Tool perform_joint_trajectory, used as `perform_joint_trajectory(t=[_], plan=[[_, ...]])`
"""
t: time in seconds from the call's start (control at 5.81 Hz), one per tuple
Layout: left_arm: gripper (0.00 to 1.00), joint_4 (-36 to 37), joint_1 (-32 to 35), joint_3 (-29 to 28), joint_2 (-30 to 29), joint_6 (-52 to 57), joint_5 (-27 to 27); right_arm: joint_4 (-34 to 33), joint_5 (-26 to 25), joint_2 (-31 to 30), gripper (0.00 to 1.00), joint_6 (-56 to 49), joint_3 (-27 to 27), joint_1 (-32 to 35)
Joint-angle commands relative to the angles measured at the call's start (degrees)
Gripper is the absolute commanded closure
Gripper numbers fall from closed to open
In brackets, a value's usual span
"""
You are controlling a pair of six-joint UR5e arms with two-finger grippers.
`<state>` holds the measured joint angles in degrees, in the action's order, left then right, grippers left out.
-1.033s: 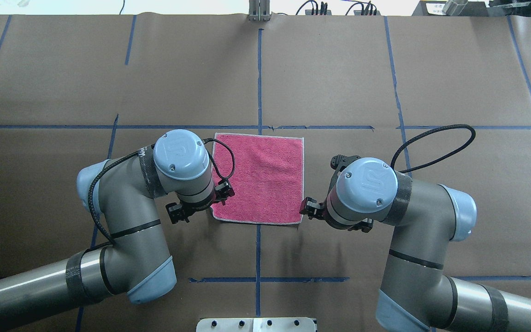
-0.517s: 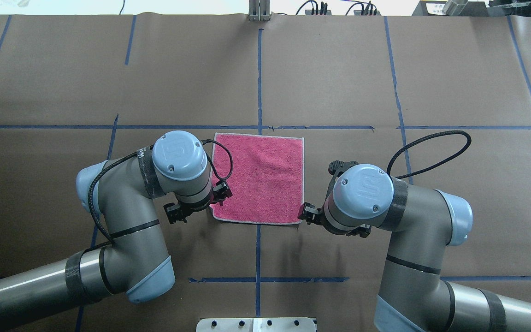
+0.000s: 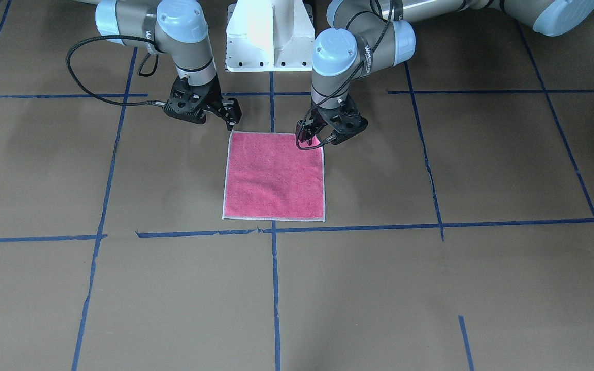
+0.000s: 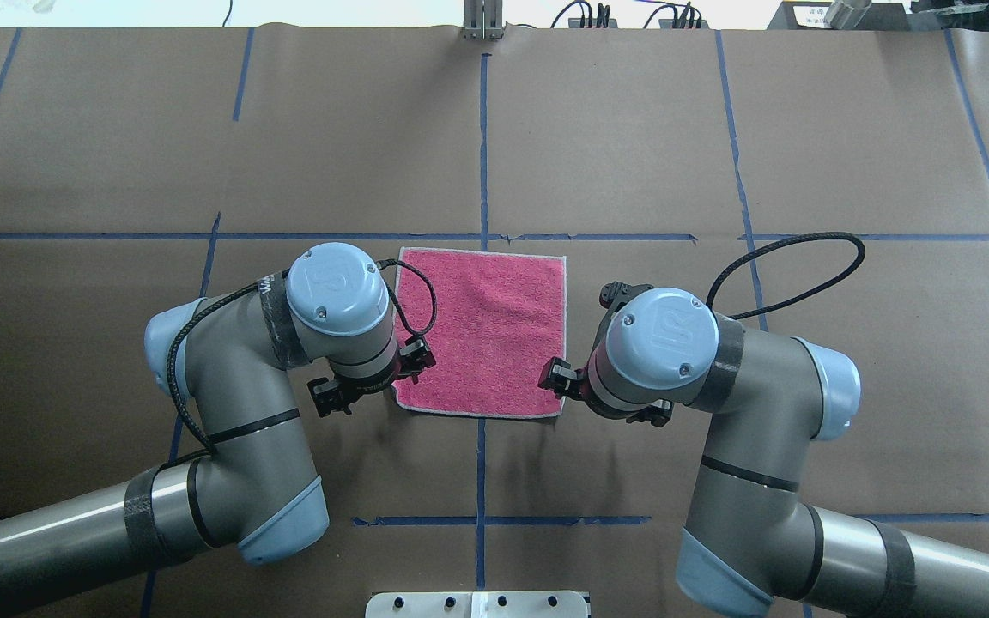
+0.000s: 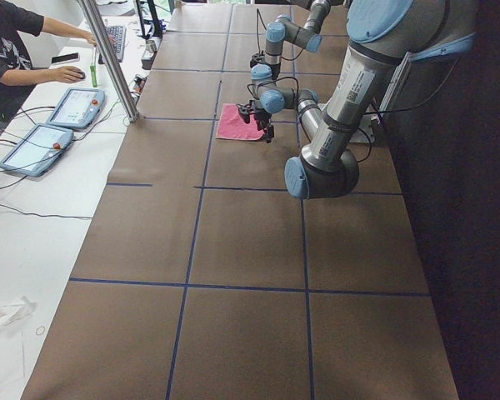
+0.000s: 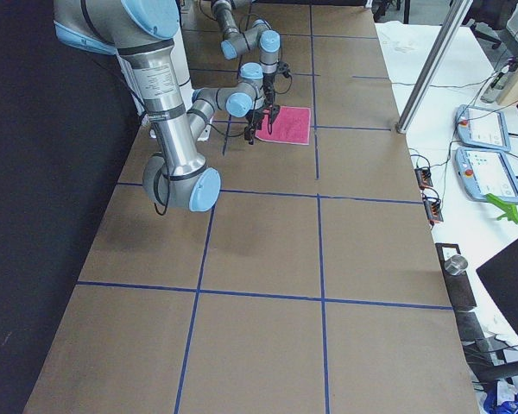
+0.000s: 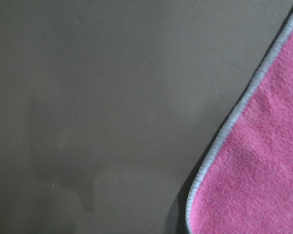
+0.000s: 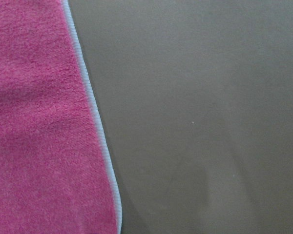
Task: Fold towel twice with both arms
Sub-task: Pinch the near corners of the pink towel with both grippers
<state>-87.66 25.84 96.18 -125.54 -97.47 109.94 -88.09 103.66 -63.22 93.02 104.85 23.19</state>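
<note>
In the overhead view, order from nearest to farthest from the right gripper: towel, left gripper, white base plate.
1. towel, its edge beneath the right gripper.
2. left gripper, across the towel.
3. white base plate, at the view's bottom edge.

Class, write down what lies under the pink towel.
The towel lies flat, pink face up, on the brown paper cover. A blue tape line reaches its far and near edges; any stretch beneath is hidden, as is its underside.
</note>
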Motion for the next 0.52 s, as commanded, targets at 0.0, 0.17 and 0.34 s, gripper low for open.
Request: perform_joint_trajectory(t=[0.0, 0.17, 0.34], plan=[[0.0, -0.1, 0.0, 0.0, -0.1, 0.0, 0.0, 6.1, 0.0, 1.4, 0.0, 0.8, -6.2, 0.6], [0.02, -0.1, 0.0, -0.1, 0.0, 0.0, 0.0, 6.1, 0.0, 2.0, 0.0, 0.9, -6.5, 0.6], [0.06, -0.1, 0.0, -0.1, 0.0, 0.1, 0.0, 6.1, 0.1, 2.6, 0.0, 1.3, -6.2, 0.6]])
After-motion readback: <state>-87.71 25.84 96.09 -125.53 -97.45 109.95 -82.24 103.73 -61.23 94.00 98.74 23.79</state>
